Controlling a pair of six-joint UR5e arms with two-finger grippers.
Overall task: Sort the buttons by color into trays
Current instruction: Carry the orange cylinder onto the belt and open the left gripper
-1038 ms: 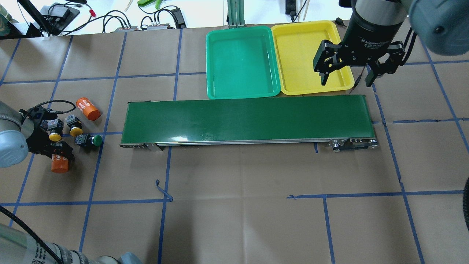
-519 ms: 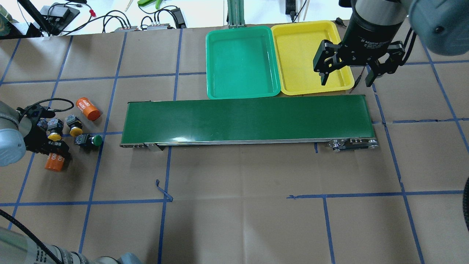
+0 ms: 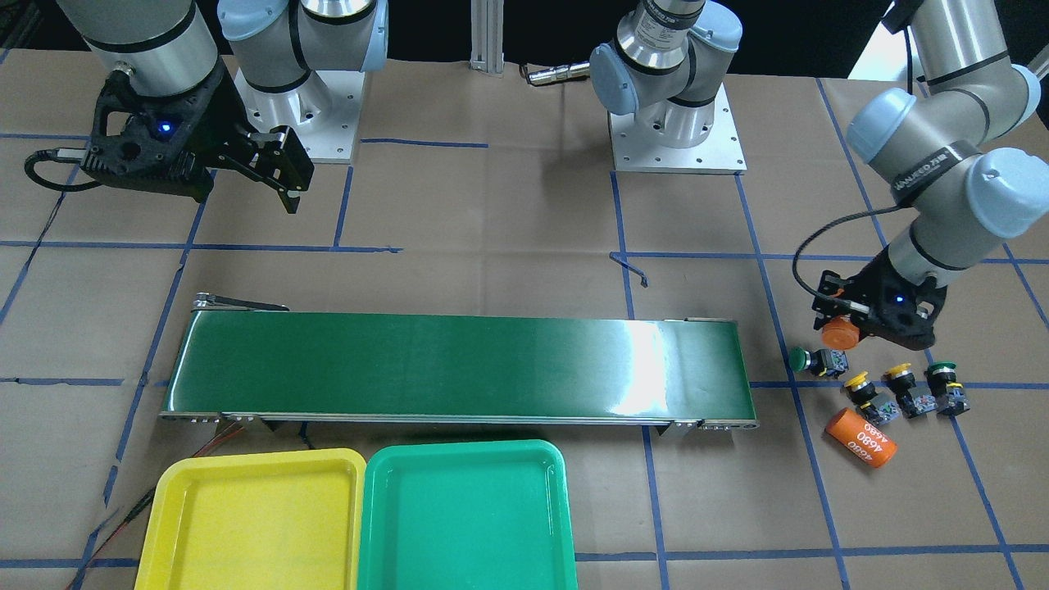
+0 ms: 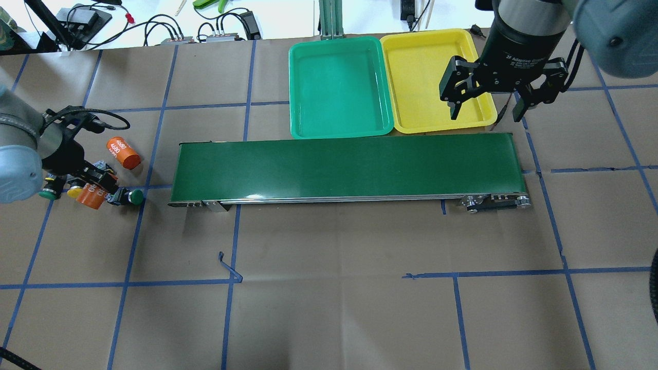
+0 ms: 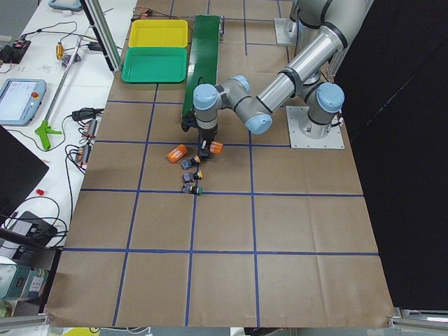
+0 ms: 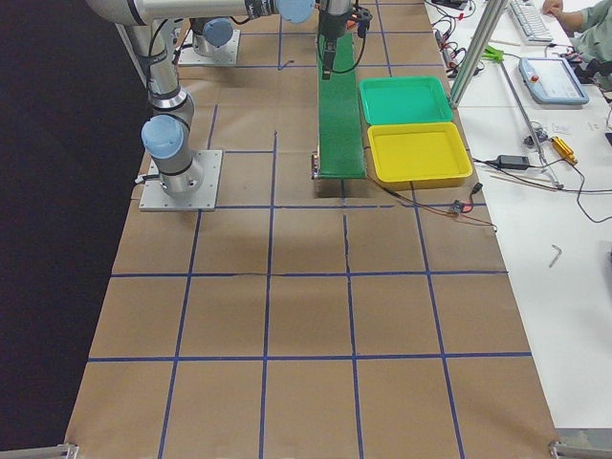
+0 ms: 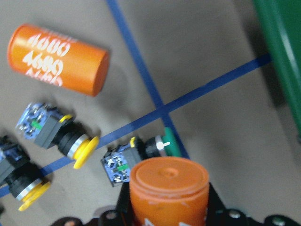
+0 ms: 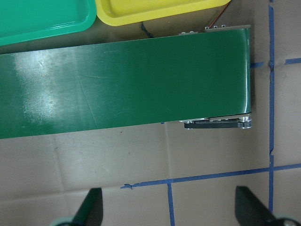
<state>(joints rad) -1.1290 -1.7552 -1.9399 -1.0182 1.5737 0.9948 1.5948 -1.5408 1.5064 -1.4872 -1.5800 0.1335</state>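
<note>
My left gripper is shut on an orange cylinder marked "4680", held just above the cluster of buttons at the table's left end. Below it in the left wrist view lie a green button and two yellow buttons. The front view shows both green buttons and both yellow ones. The green tray and yellow tray sit empty beyond the belt. My right gripper is open and empty high over the belt's near side.
A second orange "4680" cylinder lies beside the buttons. The long dark-green conveyor belt runs between the buttons and the trays. Cables and tools lie past the table's far edge.
My left gripper, with the orange cylinder in it, has moved toward the far side of the table and turned; it now hangs over the buttons. The right arm has not moved.
</note>
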